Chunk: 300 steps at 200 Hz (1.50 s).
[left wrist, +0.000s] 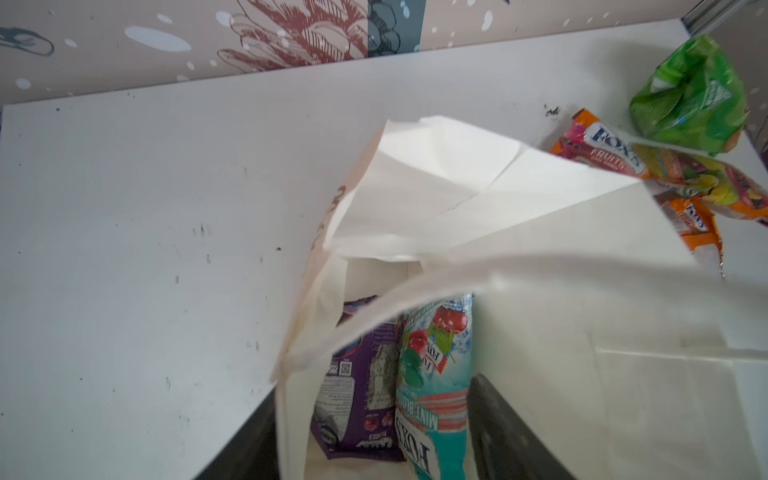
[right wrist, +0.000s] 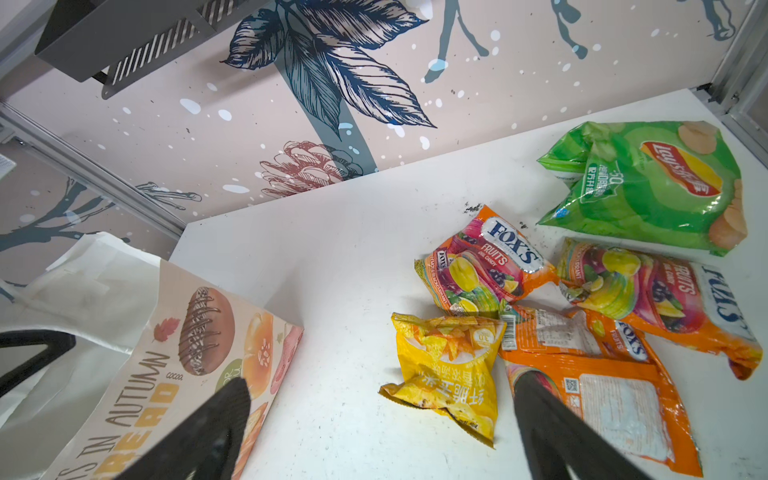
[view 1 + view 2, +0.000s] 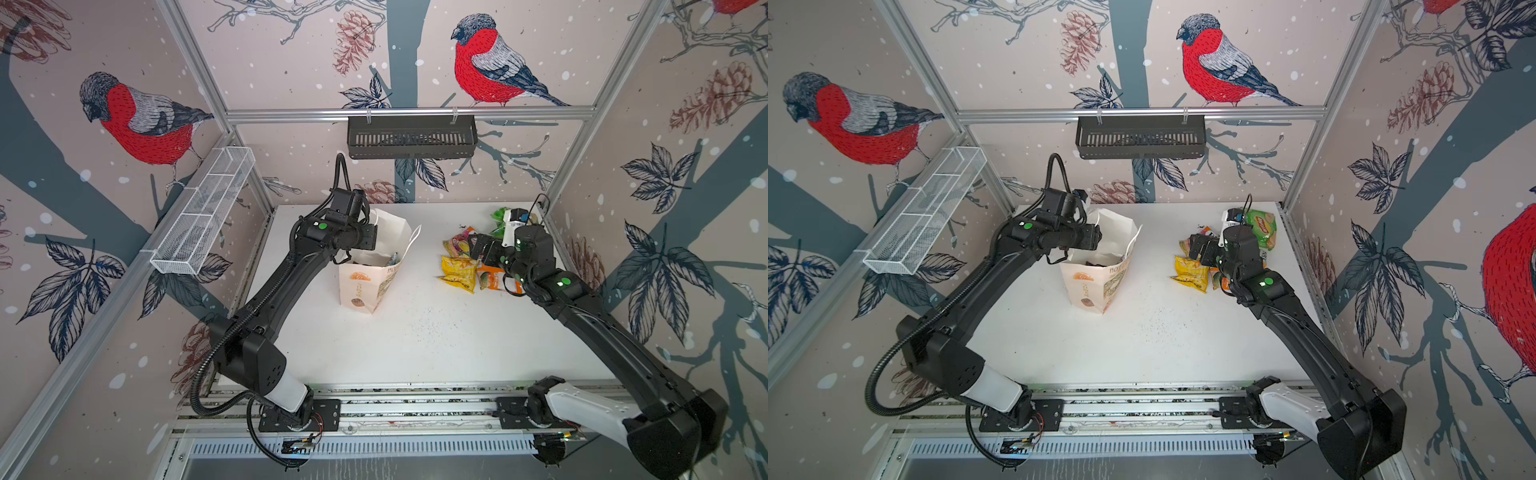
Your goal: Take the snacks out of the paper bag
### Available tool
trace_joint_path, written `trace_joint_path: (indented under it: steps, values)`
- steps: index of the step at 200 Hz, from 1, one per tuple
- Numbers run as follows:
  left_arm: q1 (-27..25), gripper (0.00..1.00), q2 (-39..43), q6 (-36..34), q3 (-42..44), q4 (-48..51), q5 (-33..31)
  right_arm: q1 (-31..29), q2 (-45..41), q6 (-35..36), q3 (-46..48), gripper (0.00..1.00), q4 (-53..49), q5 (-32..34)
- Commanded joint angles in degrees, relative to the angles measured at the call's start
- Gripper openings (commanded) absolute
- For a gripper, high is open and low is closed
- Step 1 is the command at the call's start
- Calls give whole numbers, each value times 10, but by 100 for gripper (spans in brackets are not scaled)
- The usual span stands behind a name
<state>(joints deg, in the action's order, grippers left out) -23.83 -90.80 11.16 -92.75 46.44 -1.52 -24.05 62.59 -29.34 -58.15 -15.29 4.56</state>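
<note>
- Here, a cream paper bag (image 3: 361, 291) printed with pastries stands upright and open-mouthed on the white desk (image 3: 415, 340). It sits left of the middle and nearer the back edge than the front.
- Inside the bag, in the left wrist view, a purple packet (image 1: 361, 382) and a teal packet (image 1: 436, 395) stand on end, side by side and touching.
- The left gripper (image 3: 368, 239) sits at the bag's rim. One dark finger (image 1: 498, 424) shows inside the bag just beside the teal packet. The jaws stand apart, and whether they press on anything cannot be told.
- The right gripper (image 2: 380, 382) hangs above the desk between the bag and the packets lying out. It is spread wide and holds nothing.
- Five packets lie bunched on the desk near its right edge, well apart from the bag.
- The green packet (image 2: 648, 187) — the largest — lies nearest the back right corner.
- Just in front of the green packet lie a multicoloured packet (image 2: 486, 266) and a second multicoloured packet (image 2: 648, 291), both printed with fruit.
- Nearest the front edge of the group are the yellow packet (image 2: 449, 365) and the orange packet (image 2: 598, 395). They touch along one side, the orange one lies label side down, and the yellow one is the closer to the bag.
- In both top views the right arm covers part of this group — the yellow packet shows mostly clear of it.
</note>
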Motion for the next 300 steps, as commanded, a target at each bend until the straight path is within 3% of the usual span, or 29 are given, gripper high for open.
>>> trace_joint_path:
  steps: [1, 17, 41, 61, 81, 113, 178, 210, 254, 300]
  values:
    - [0, 61, -15, 3, -28, 81, 0, 2, -11, 12, 10, 100, 33, -14]
    - [0, 57, -22, 8, -41, 90, -9, 2, -18, 8, 23, 100, 50, -27]
    - [1, 41, -24, 8, -43, 83, -24, 2, -19, 3, 35, 100, 62, -38]
    - [0, 37, -29, 3, -42, 74, -29, 2, -20, 5, 40, 100, 63, -40]
    - [0, 14, -45, -2, -55, 80, -40, 2, -23, 7, 43, 100, 59, -39]
    - [0, 0, -81, -1, -97, 110, -61, 2, -33, 7, 52, 100, 63, -39]
    - [1, 0, -157, -7, -224, 177, -97, 2, -46, -5, 68, 100, 68, -44]
    - [0, 0, -173, -22, -294, 186, -151, 1, -55, -10, 75, 100, 79, -49]
    - [-5, 0, -160, -39, -307, 146, -168, 0, -53, -15, 84, 100, 99, -48]
    - [-56, 0, -146, -77, -293, 93, -253, -25, -53, -19, 95, 100, 126, -44]
